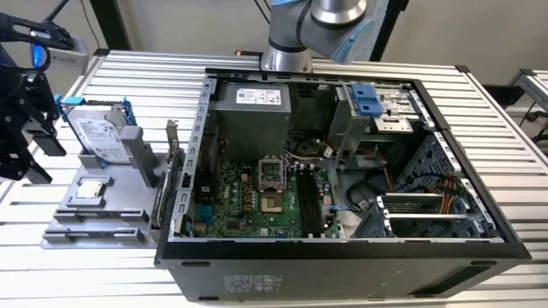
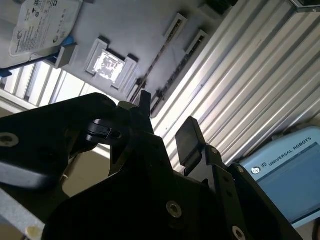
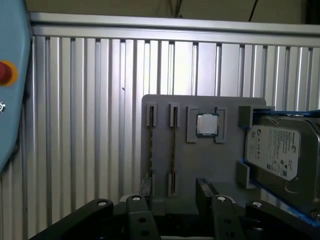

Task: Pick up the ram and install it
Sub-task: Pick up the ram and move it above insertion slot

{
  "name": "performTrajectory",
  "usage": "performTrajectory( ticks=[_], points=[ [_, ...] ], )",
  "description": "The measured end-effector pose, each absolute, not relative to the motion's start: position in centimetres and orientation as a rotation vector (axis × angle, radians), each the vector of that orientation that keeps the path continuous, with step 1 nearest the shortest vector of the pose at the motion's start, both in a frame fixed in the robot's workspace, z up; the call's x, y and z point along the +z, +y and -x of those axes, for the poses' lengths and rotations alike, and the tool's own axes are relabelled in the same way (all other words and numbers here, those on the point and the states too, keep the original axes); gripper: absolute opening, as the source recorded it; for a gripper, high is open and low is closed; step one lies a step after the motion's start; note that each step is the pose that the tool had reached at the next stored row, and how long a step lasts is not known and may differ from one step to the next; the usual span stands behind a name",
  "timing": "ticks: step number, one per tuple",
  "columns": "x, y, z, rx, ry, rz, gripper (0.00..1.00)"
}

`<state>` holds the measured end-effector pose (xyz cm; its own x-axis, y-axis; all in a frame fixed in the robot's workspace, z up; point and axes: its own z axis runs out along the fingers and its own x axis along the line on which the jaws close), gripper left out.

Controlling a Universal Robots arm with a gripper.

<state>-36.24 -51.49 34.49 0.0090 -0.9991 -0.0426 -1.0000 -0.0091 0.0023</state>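
The table [image 3: 75,125] is silver, with even ribbed stripes. The holder tray [image 3: 200,160] is plain grey. The hard drive [image 3: 275,150] is silver-white in a blue frame [image 1: 72,101], and the processor chip [image 3: 207,125] is silver. The ram [image 3: 172,150], seen edge-on, looks dark, perhaps gold-tinted. The gripper [image 3: 174,187] is black and the motherboard [image 1: 248,199] green.

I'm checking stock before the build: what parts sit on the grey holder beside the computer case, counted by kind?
hard drive: 1
processor chip: 1
ram sticks, standing on edge in their slots: 2
expansion card: 1
Total: 5
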Motion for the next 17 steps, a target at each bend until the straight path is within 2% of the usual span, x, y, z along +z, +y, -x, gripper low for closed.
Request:
performTrajectory(
  ticks=[17],
  points=[
    [33.79, -51.49, 36.25, 0.049, 2.219, 2.183, 1.00]
  ],
)
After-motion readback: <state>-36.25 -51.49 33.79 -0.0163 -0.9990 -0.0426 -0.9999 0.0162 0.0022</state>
